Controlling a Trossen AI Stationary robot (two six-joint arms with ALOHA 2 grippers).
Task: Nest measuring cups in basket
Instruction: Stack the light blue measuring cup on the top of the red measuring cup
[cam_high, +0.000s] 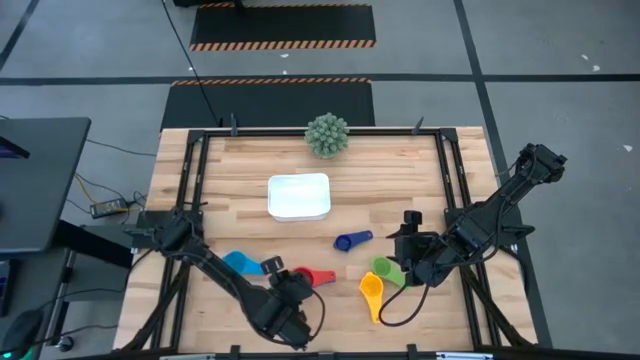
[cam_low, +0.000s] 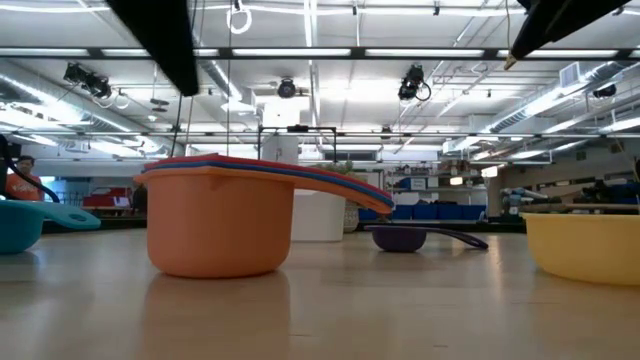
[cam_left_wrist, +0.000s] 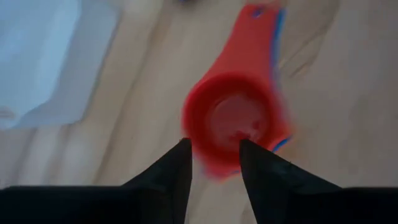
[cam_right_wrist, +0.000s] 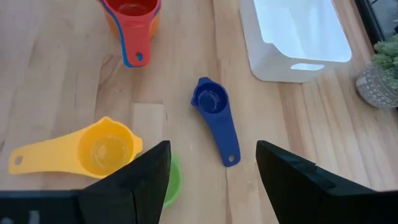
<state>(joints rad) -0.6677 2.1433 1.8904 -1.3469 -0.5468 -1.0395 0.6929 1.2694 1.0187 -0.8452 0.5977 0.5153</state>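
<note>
a nested stack of small round plastic measuring cups (cam_high: 312, 277), red on top with blue and orange beneath, is seen near the front edge of the pale wooden worktop (cam_high: 230, 170), left of its middle. the left gripper (cam_high: 287, 297) is poised just in front of this stack, its two dark fingers (cam_left_wrist: 165, 177) parted a little and flanking the near rim of the red cup, with nothing seen to be clamped. a light blue plastic measuring cup (cam_high: 240, 263) lies just to the left of the stack. a small dark blue plastic measuring cup (cam_high: 351, 241) lies near the worktop's middle, its handle pointed towards the right edge. a yellow plastic measuring cup (cam_high: 371, 291) lies near the front edge, right of the middle, and a green plastic measuring cup (cam_high: 385, 268) sits just beside it, touching or nearly so. the right gripper (cam_high: 408, 262) is held over the green cup, its fingers spread wide and holding nothing. the white shallow rounded-rectangle plastic basket (cam_high: 298, 196) stands at the worktop's middle, towards the back, with no cup seen in it. a green spiky ball plant in a pot (cam_high: 327, 134) stands at the back edge.
</note>
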